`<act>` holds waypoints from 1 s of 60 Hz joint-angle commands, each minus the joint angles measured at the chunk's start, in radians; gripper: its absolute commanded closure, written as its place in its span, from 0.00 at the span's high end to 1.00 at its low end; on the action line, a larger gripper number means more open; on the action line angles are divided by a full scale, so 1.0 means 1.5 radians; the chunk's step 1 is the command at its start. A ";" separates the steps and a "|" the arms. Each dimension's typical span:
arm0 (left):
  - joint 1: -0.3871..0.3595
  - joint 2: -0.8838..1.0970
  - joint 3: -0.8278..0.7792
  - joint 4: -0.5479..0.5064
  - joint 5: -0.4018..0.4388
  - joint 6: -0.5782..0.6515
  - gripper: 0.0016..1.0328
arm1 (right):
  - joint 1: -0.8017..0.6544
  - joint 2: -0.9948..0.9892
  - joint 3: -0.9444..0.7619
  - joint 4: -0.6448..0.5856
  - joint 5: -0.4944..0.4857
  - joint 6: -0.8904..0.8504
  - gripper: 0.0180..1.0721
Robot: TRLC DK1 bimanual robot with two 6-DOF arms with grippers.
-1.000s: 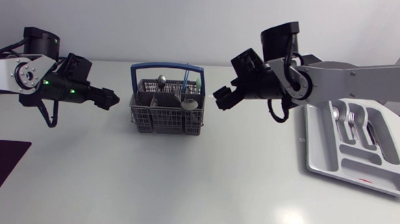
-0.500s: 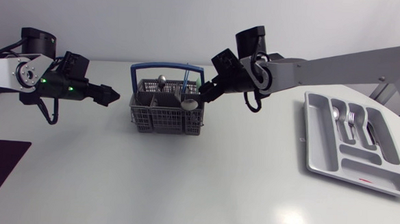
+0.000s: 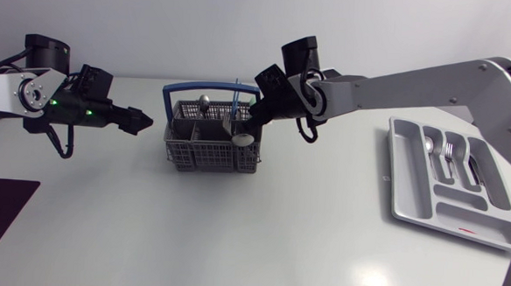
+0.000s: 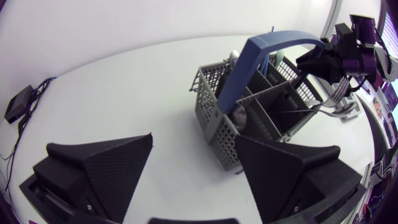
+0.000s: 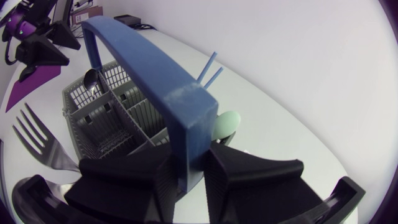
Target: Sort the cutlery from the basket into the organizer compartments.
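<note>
Right gripper has moved in from beside the basket; fingers pinch its blue handle (not the cutlery, which sits inside). Left gripper wide open, empty. Pick pending.

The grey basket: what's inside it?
Showing: a spoon, blue sticks, a fork and a pale green piece. The basket walls and handle cover their lower ends.

You are looking at a white table. A small black box with cables is sitting near its edge.
</note>
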 commanded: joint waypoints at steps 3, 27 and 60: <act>0.006 -0.018 -0.004 0.001 0.006 0.016 0.89 | 0.003 -0.074 -0.086 -0.021 -0.025 -0.040 0.05; -0.015 -0.107 -0.056 -0.057 0.036 0.063 0.89 | -0.006 -0.311 -0.346 -0.034 -0.011 -0.039 0.06; -0.114 -0.254 -0.193 -0.154 0.095 0.184 0.89 | -0.028 -0.631 -0.545 -0.075 0.009 -0.025 0.73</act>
